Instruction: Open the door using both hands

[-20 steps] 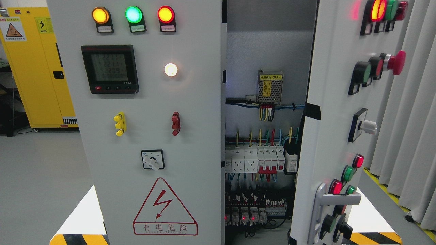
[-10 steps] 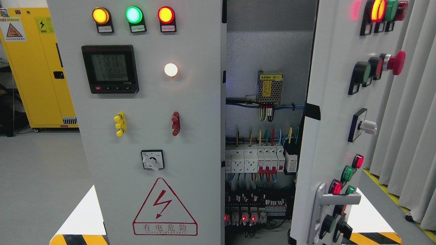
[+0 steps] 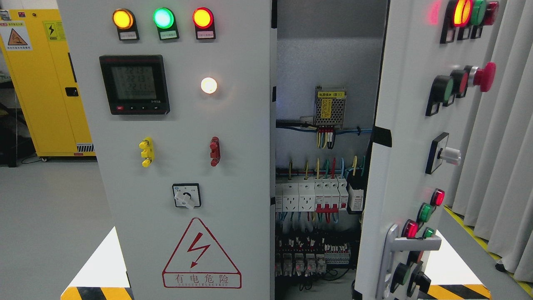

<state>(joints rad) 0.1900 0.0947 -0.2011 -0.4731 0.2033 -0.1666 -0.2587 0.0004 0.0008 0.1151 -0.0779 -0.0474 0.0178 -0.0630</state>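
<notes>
Right door (image 3: 399,137) stands ajar, long axis vertical; handle (image 3: 391,258) at 5 o'clock. Neither hand in view; finger state cannot be told

Nothing of the robot's own body comes into the head view, so its look cannot be told.

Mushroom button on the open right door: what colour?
Red mushroom button, clearest in the head view.

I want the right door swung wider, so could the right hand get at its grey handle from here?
Probably yes, though no hand is in view. The grey handle sits low on the right door, which is already swung partly open, with nothing in front of it.
</notes>
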